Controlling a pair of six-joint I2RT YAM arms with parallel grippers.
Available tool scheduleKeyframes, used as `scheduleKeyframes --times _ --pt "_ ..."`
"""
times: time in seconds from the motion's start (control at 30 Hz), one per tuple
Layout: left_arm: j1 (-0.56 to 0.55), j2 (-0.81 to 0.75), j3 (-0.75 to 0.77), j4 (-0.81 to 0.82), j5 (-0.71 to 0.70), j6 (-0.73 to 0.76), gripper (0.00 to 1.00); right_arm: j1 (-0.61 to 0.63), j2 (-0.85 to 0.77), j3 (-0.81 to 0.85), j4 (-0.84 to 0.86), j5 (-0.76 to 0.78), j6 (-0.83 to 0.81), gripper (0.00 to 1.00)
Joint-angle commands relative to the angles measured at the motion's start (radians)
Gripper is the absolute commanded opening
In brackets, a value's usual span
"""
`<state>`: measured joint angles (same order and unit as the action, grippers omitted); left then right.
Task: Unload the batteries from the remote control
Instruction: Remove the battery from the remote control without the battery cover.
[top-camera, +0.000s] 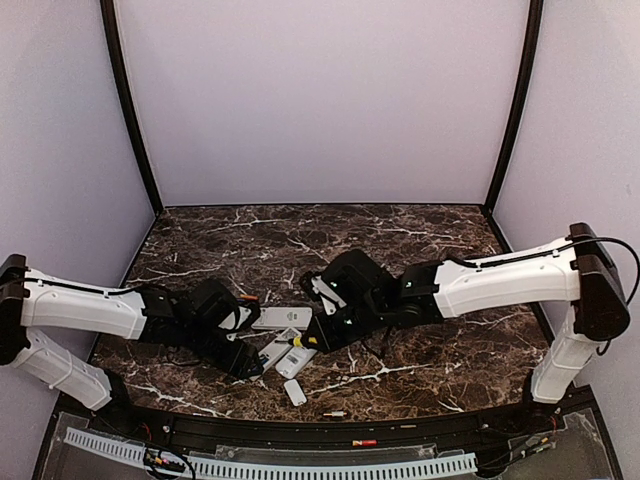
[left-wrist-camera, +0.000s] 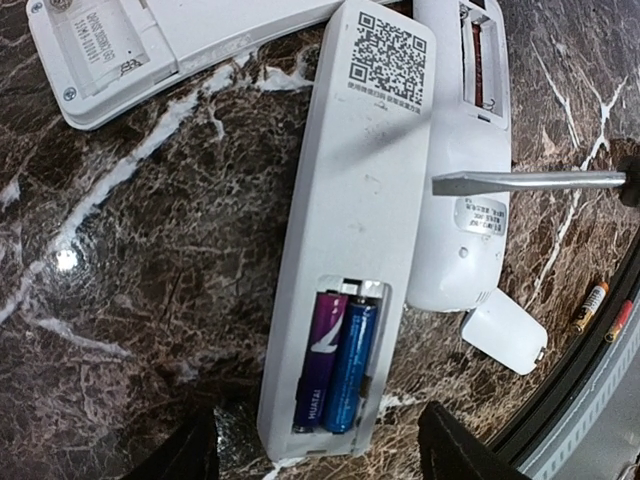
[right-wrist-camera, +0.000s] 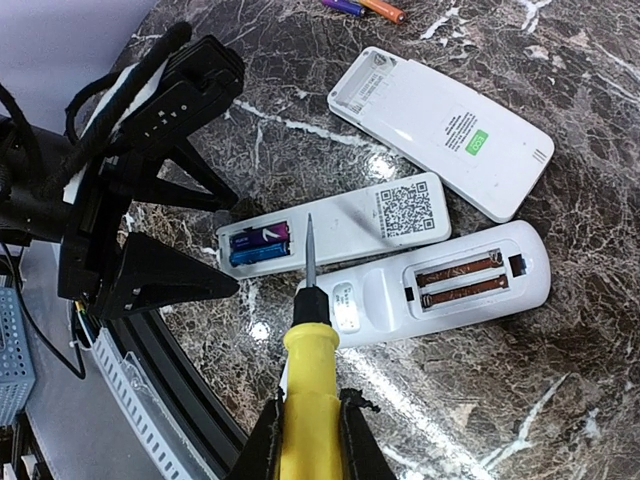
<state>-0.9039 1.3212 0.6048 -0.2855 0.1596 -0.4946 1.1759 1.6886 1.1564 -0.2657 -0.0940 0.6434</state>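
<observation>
Here, near the middle of the table's near edge, two batteries, one purple and one blue, lie side by side in the open compartment of a white remote marked with a QR code. The right gripper is clamped on the yellow handle of a screwdriver, whose flat blade points at that remote's middle, short of the cells. The left gripper stands wide, a finger on either side of the remote's battery end, holding nothing. The step in hand looks to be prying the cells out. It would go best with the left fingers closing on the casing to pin it, then the blade slipped under one cell's end and levered gently, lest the remote skid. A neighbouring remote shows bare springs.
</observation>
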Motion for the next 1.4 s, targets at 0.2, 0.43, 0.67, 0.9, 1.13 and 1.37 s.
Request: scheduleKeyframes --times 0.2,0.43,0.67,0.9,1.13,1.37 --pt "-0.016 0.046 0.004 -0.025 -0.004 -0.006 0.6 0.028 0.064 0.074 -0.036 -0.019 -0.027 0.0" --pt "-0.024 0.076 0.017 -0.029 -0.016 -0.007 0.56 0.029 0.089 0.093 -0.042 -0.032 -0.037 0.0" --pt "-0.027 0.084 0.023 -0.04 -0.015 -0.012 0.5 0.03 0.12 0.11 -0.051 -0.045 -0.034 0.0" --pt "-0.032 0.096 0.034 -0.052 -0.017 -0.01 0.45 0.03 0.143 0.128 -0.061 -0.055 -0.035 0.0" --pt "-0.036 0.098 0.039 -0.067 -0.021 -0.01 0.41 0.03 0.155 0.125 -0.059 -0.059 -0.028 0.0" --pt "-0.036 0.109 0.046 -0.076 -0.016 -0.005 0.37 0.023 0.157 0.118 -0.048 -0.074 -0.027 0.0"
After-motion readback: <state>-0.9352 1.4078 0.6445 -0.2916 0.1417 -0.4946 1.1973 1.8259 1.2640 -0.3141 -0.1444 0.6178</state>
